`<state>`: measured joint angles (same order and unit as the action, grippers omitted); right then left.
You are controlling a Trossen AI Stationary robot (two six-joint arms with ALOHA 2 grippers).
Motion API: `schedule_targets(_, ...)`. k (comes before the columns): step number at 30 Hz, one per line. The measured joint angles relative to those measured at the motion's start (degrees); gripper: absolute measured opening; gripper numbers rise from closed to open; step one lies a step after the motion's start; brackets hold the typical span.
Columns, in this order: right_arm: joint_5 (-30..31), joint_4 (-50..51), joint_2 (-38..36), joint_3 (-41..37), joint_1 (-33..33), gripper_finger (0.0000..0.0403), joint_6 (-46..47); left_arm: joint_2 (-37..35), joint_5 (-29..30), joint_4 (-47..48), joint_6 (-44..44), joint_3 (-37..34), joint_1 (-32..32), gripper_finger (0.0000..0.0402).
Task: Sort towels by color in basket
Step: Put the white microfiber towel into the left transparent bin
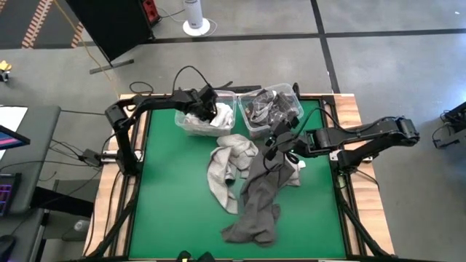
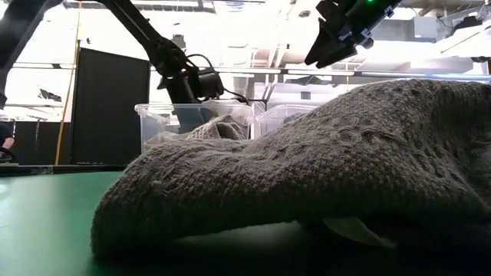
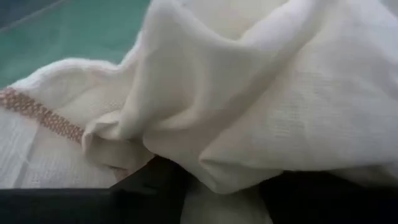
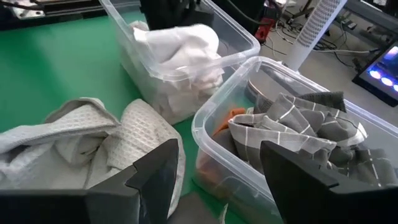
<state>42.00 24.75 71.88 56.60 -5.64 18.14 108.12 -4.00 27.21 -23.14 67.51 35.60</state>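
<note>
Two clear bins stand at the table's far side. My left gripper (image 1: 210,110) is open and reaches down into the left bin (image 4: 245,46), among the white towels (image 3: 249,93). The right bin (image 4: 202,127) holds grey-and-white checked towels (image 4: 298,130) and an orange one (image 4: 231,117). My right gripper (image 4: 221,180) is open and hangs in the air just in front of the right bin, touching nothing. A light grey towel (image 1: 224,171) lies crumpled on the table. A dark grey towel (image 1: 258,207) lies beside it, toward the near edge. My left gripper comes at the white towels from above, inside the left bin. A fold of white cloth (image 3: 217,208) lies in the gap between its open fingers (image 3: 149,186) and drapes over them. The towel rests on the pile in the bin.
The green table (image 1: 167,204) has free room left of the two loose towels and along the near edge. In the low view the dark grey towel (image 2: 307,169) fills the foreground. A small white scrap (image 1: 301,166) lies by the dark towel's right side.
</note>
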Motion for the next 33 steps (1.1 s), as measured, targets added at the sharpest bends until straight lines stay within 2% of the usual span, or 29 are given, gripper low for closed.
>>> schedule_targets(4,0.0,-1.1,0.0,0.0,0.0,0.0260,-0.6,-1.7,1.1,0.3,4.0,1.6,-0.1,0.0176)
schedule_targets(11,0.0,-1.4,0.0,0.0,0.5,0.0260,-0.6,-9.9,11.6,0.4,11.1,7.9,-0.4,0.0176)
schedule_targets(19,0.0,-1.1,0.0,0.0,0.4,0.0260,-0.6,-16.8,12.0,4.7,15.0,15.5,-0.4,0.0215)
schedule_targets(24,0.0,-1.2,0.0,0.0,0.4,0.0260,-0.6,-17.9,12.7,8.0,15.1,19.7,-0.5,0.0243)
schedule_targets(30,0.1,-1.2,0.0,0.0,1.6,0.0260,-0.6,-18.0,11.9,8.2,17.1,19.4,-2.4,0.0247)
schedule_targets(33,0.1,-1.1,0.0,0.0,2.1,0.0260,-0.6,-18.0,11.7,8.2,14.8,18.8,-2.8,0.0247)
